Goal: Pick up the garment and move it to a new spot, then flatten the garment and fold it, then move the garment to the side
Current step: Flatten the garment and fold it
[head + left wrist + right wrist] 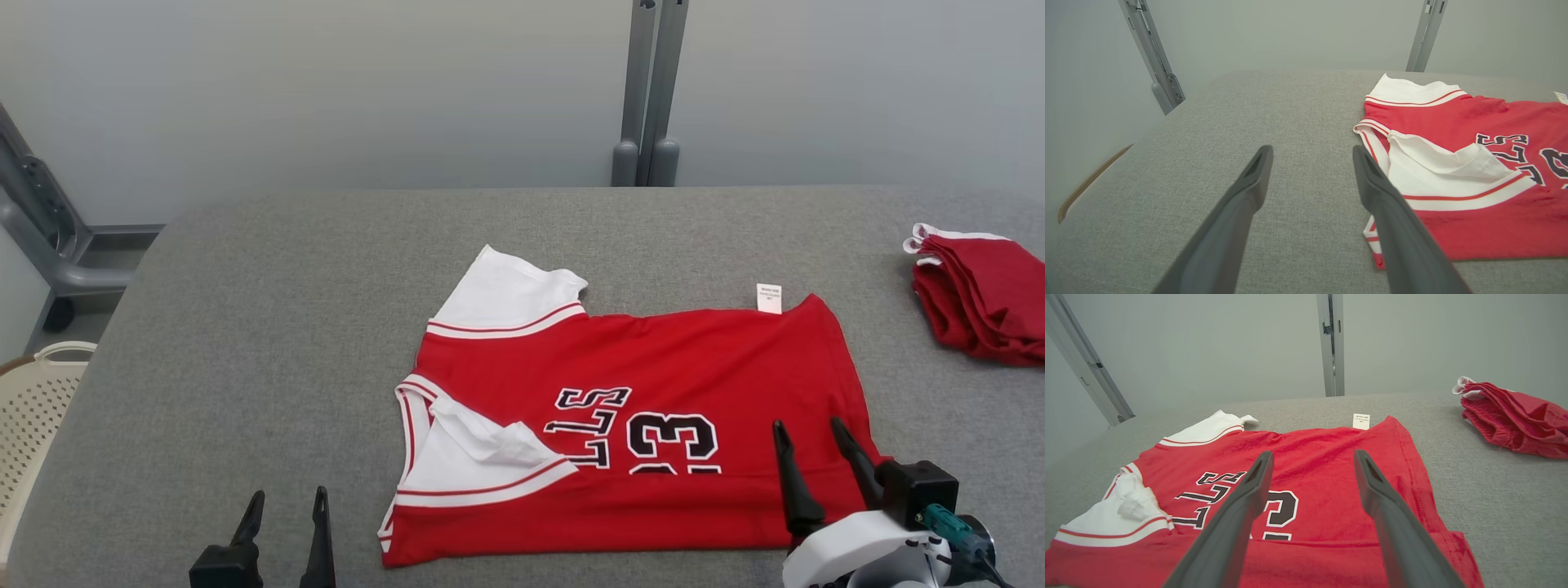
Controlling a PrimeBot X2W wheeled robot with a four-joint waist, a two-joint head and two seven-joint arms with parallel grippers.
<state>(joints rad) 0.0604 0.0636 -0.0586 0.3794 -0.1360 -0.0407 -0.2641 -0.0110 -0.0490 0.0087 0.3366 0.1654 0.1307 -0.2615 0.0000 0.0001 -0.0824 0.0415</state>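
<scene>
Jersey (637, 408): red with white sleeves, lying flat near the middle of the grey table (245, 327), a little toward the robot's side. The neck end points to the robot's left and the hem to its right. The near long edge is folded up over the front, and the fold line cuts through the black lettering and number. The far sleeve lies spread out beyond the shoulder. The near sleeve is turned in over the chest and rumpled. A small white tag (768, 297) sticks out at the far edge near the hem.

Right gripper (807, 422): over the jersey's near hem corner, jaws apart, nothing between them. It is not touching the cloth.

Left gripper (290, 492): over bare table beside the jersey's near neck corner, clear of the cloth. Its jaws are apart and hold nothing.

Pile (988, 302): bunched red cloth with white trim, at the table's right edge, well apart from the jersey.

Basket (33, 408): pale, perforated, off the table's left edge.

Post (649, 98): grey, upright, behind the table's far edge against a plain wall.
</scene>
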